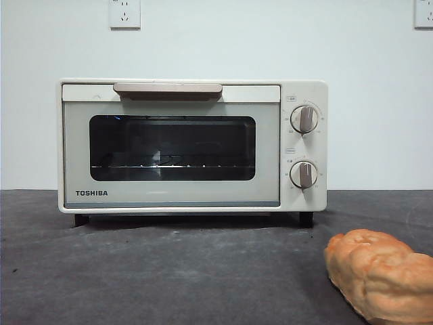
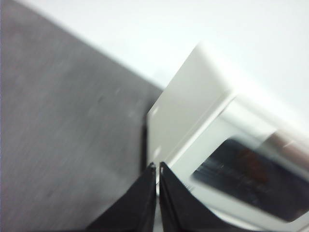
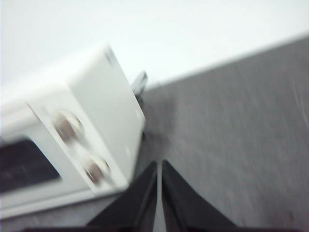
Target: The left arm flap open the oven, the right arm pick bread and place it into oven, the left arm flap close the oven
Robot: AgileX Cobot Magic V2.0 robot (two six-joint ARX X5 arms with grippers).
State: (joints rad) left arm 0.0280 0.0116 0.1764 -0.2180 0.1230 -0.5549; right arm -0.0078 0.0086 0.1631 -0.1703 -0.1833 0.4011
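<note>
the oven [image 1: 193, 145] is the biggest thing you see. it sits on the dark table [image 1: 169, 271] by the white wall, and its door is shut. the long handle [image 1: 168, 89] runs flat from side to side across the top of the door. you need that handle first, i think, because the door has to drop open before any bread goes in.

the bread [image 1: 382, 274] lies on the table in front of the oven, on the side with the two knobs [image 1: 304, 119].

your left gripper [image 2: 158, 166] has its jaws pinched together and holds nothing. it is up in the air near the oven's plain side, so it is the arm closer to the handle. your right gripper [image 3: 159, 164] is pinched together and empty too, on the knob side.
</note>
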